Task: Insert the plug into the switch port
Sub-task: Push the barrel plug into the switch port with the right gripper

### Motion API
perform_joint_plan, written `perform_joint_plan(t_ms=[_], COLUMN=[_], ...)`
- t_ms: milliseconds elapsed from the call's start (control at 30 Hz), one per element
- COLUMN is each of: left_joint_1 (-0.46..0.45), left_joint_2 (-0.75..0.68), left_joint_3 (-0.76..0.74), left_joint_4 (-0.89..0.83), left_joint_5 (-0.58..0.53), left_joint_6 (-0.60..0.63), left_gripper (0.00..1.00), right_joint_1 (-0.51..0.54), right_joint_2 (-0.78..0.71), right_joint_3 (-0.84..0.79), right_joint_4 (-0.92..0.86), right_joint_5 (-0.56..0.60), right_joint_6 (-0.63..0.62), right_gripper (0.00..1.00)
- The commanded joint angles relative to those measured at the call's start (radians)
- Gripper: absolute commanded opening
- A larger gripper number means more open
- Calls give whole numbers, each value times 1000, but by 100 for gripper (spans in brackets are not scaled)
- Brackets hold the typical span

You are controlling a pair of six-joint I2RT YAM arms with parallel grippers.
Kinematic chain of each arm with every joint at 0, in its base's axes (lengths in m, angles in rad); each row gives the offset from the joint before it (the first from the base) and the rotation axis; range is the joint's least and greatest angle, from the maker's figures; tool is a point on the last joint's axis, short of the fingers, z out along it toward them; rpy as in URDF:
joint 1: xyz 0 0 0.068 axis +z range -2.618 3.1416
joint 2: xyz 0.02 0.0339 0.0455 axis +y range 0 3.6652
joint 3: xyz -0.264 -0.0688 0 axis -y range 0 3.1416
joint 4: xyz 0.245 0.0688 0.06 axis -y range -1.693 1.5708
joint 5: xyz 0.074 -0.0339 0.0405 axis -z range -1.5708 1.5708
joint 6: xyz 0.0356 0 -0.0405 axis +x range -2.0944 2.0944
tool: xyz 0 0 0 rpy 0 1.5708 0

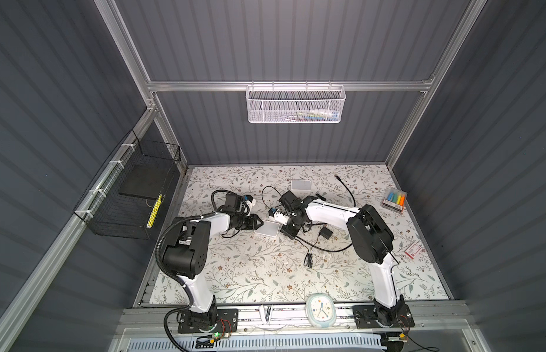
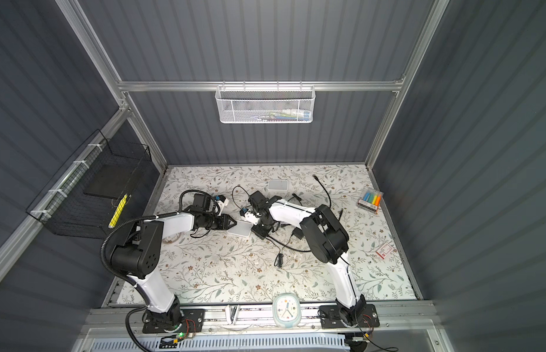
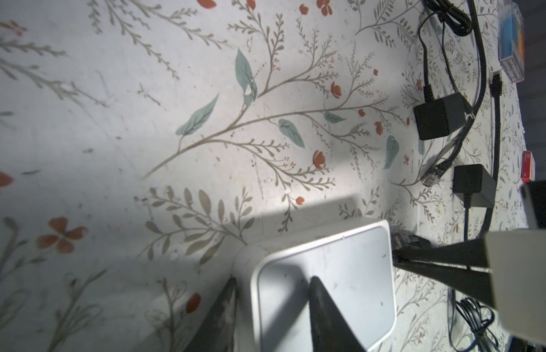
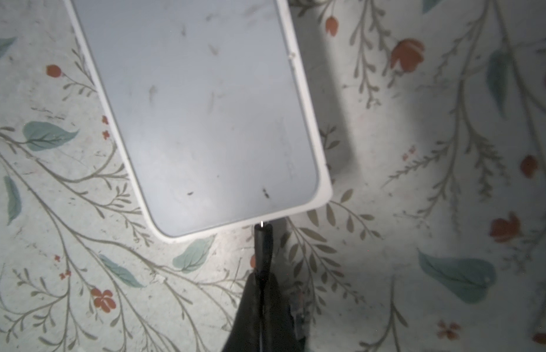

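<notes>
A flat white switch [image 1: 267, 228] [image 2: 239, 228] lies on the flowered table, left of centre. My left gripper [image 1: 260, 224] [image 3: 273, 283] is turned on its side and shut on the switch's [image 3: 341, 274] near edge. One finger [image 3: 226, 307] sits against the side wall and the other finger [image 3: 322, 304] lies on the top face. My right gripper [image 4: 261, 279] [image 3: 398, 258] is shut on a black round plug [image 4: 262, 243]. The plug's metal tip touches the end edge of the switch [image 4: 204, 115]. The port is hidden from every view.
A second white box [image 1: 301, 185] lies at the back. Two black adapters [image 3: 439, 117] [image 3: 472, 186], loose black cables [image 1: 323, 247] and a clear-tipped network cable [image 3: 433, 179] lie right of the switch. A marker box [image 1: 394, 199] and a red card [image 1: 413, 251] are far right, and a clock [image 1: 321, 311] is at the front.
</notes>
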Motion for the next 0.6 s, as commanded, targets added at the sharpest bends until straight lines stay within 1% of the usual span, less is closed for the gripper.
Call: perform_joint_plan(t_ms=[0,233,467,567], left_joint_1=[-19,-30,-39,-41], left_joint_2=[34,50,62,60], left_joint_3=[19,44,63,65], left_joint_4=[-54,-62,-85,-91], left_joint_5=[37,42,34,30], left_joint_6=[30,36,55,60], left_gripper=[39,39,38,41], right_joint_1=[-1,12,14,16], right_joint_2=[-14,-17,-32,-48], right_joint_3=[28,26,33,31], right_joint_4=[5,2,-14,-20], right_joint_5=[-7,-40,-27,-22], right_joint_6=[-17,-25,-39,-35], right_gripper=[0,0,0,0])
